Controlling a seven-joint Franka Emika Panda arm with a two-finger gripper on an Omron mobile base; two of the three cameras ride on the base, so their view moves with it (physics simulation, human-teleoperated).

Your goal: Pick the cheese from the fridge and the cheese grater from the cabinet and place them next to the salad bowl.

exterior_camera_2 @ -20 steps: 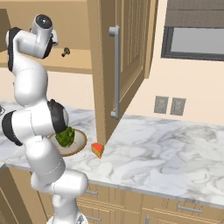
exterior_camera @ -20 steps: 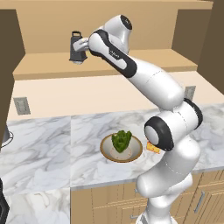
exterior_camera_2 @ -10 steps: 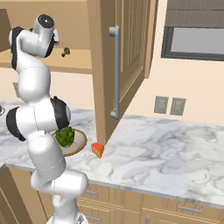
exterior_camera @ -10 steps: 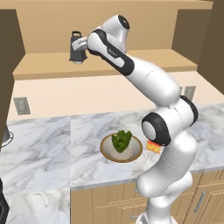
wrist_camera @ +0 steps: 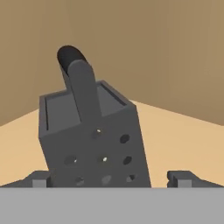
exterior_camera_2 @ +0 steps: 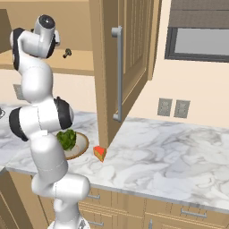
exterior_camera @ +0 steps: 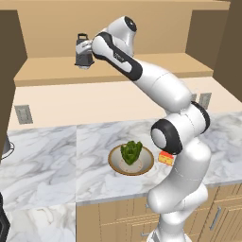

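Note:
The dark grey cheese grater (exterior_camera: 80, 56) stands upright on the open shelf of the tan cabinet (exterior_camera: 156, 64). My gripper (exterior_camera: 86, 49) is open at the grater's side. In the hand view the grater (wrist_camera: 94, 140) rises close ahead with its loop handle on top, and my gripper (wrist_camera: 111, 179) has one fingertip on each side of its lower body, not pressing it. The cheese (exterior_camera: 165, 158) lies on the marble counter just right of the salad bowl (exterior_camera: 113, 163); from the other side the cheese (exterior_camera_2: 100, 153) sits next to the bowl (exterior_camera_2: 80, 147). The fridge is out of view.
The cabinet's tan door (exterior_camera_2: 129, 53) stands open to the right with a long grey handle (exterior_camera_2: 117, 74). A small dark round object (exterior_camera_2: 67, 53) rests on the shelf. Wall outlets (exterior_camera_2: 173, 108) sit above the counter (exterior_camera_2: 179, 152). Drawers run below.
The arm's elbow has crept slightly up and left. The grater has not moved and the jaws have stayed open.

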